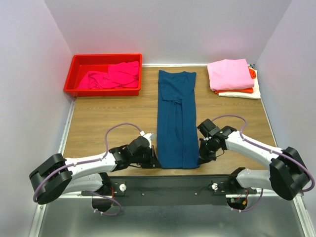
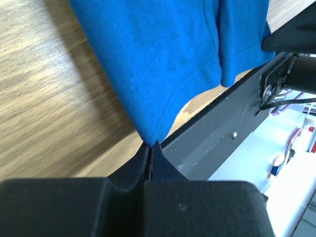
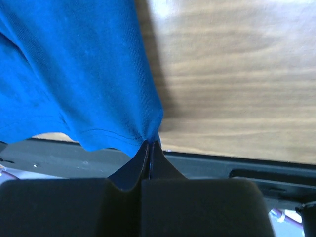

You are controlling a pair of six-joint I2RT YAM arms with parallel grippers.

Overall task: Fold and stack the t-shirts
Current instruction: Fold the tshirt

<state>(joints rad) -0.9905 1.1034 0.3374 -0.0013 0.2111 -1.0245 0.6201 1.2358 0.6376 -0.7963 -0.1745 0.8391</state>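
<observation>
The wooden tabletop [image 1: 108, 118] carries everything. Down its middle, the dark blue t-shirt [image 1: 177, 118] lies folded into one long narrow strip that runs from close to the far edge down to the near edge. The red bin [image 1: 74, 74] sits at the far left corner, with crumpled magenta t-shirts [image 1: 113, 76] inside it. At the far right corner there is a folded stack: the light pink t-shirt [image 1: 229, 74] on top, the orange t-shirt [image 1: 242, 91] under it, and the cream t-shirt [image 1: 247, 95] at the bottom. My left claw [image 2: 150, 145] is pinched tight on the strip's near left corner, and the hem bunches right at my fingertips. My right claw [image 3: 150, 144] is clamped the same way on the near right corner, gripping the stitched hem. Both of these corners are at the near edge of the tabletop.
</observation>
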